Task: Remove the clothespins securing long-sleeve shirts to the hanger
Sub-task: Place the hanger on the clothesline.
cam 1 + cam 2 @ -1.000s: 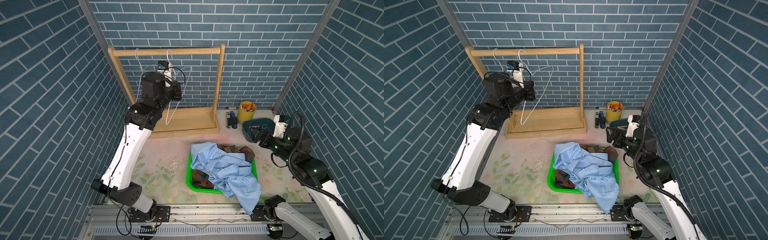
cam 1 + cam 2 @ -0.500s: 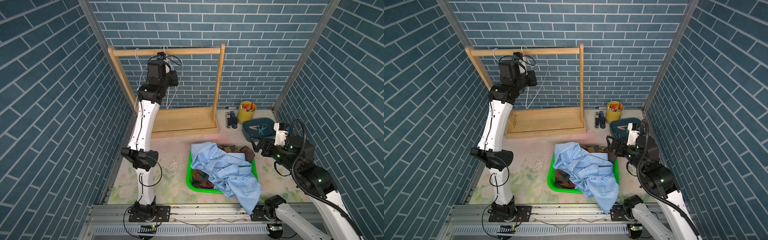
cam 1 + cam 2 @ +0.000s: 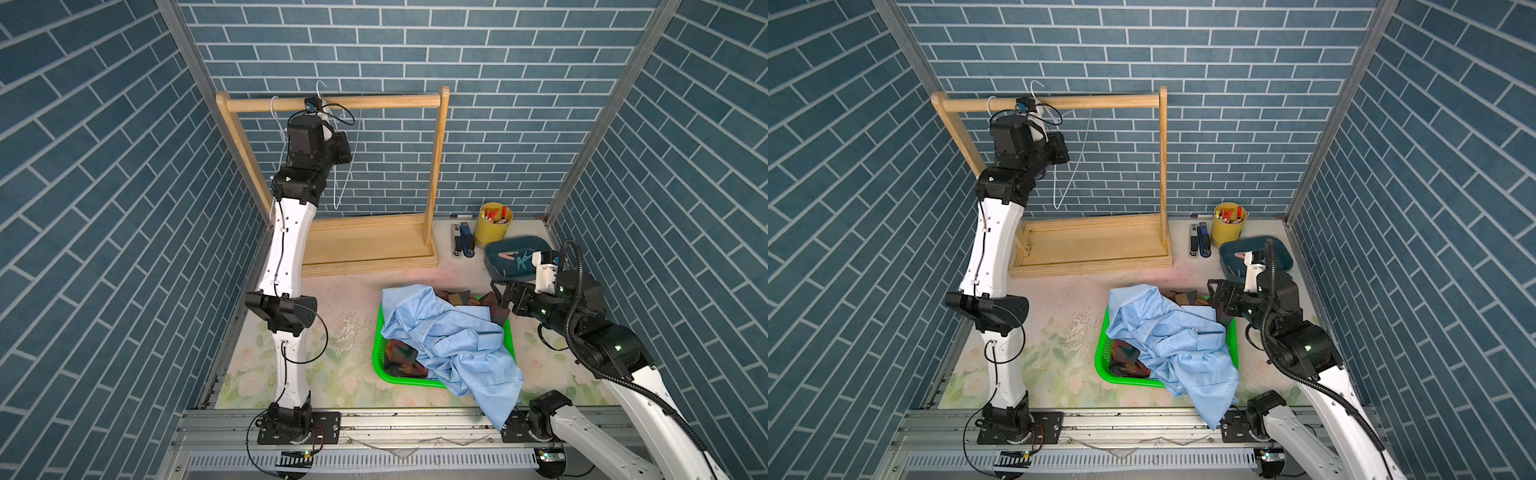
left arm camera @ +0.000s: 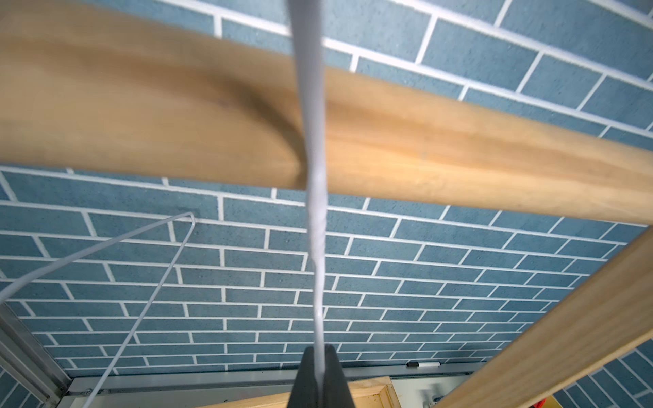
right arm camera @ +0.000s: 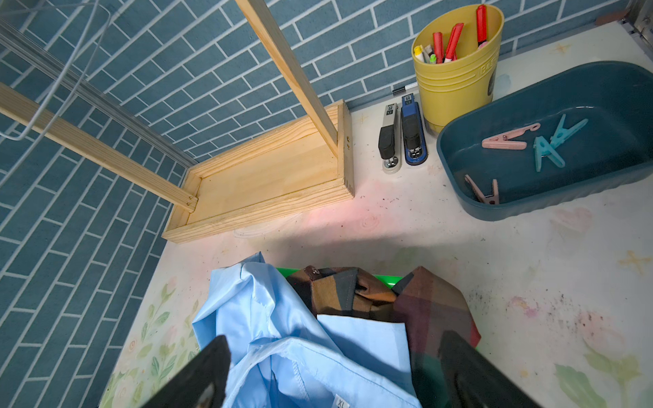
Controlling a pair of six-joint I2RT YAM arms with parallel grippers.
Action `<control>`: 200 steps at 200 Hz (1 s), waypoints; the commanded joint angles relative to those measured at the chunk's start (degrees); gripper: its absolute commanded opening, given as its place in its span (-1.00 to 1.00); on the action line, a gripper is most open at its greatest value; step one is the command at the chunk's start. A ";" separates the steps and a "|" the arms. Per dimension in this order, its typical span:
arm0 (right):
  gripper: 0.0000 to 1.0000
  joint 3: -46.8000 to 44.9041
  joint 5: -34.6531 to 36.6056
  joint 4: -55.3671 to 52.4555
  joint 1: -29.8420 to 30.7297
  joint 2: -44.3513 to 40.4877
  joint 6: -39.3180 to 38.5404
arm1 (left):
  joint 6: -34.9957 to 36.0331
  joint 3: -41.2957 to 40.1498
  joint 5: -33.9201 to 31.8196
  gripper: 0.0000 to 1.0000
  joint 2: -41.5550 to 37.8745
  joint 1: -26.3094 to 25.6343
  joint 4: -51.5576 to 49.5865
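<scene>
Clothespins [image 5: 509, 139], two pink and two teal, lay loose in the dark blue tub [image 5: 530, 208] at the table's far right corner, well apart from both shirts. The pale blue shirt [image 3: 453, 345] and the plaid shirt [image 5: 434, 307] were heaped in the green basket [image 3: 377, 340], the blue one spilling over the near rim and past the table's front edge. The right gripper [image 5: 332, 353] hovered over the basket's far right corner, jaws spread wide, holding nothing. High up, the left gripper [image 4: 319, 353] was clenched on a white wire hanger [image 4: 314, 212] that crossed the wooden rail [image 4: 459, 148]. Bare tabletop [image 3: 345, 299] lay between the rack's base [image 3: 365, 241] and the basket. Staplers [image 5: 413, 134] and a yellow cup [image 5: 456, 88] crowded the strip beside the tub.
</scene>
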 commanded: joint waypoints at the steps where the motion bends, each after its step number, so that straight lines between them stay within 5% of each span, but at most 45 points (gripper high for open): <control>1: 0.85 0.00 -0.60 1.49 -0.10 0.10 1.52 | -0.34 0.29 0.11 -1.00 0.38 0.55 2.45; 112: 0.82 -0.79 0.08 -0.73 -0.10 -3.03 2.58 | -0.50 -4.91 1.24 -1.00 0.02 0.56 -1.04; 165: 0.82 -1.40 0.90 -1.96 -0.10 -5.15 3.10 | -0.85 -22.45 1.63 -1.00 -9.92 0.46 4.40; 200: 0.81 -2.12 0.19 -2.14 -0.12 -6.21 4.02 | -0.84 -23.72 1.34 -0.99 -11.05 0.47 2.60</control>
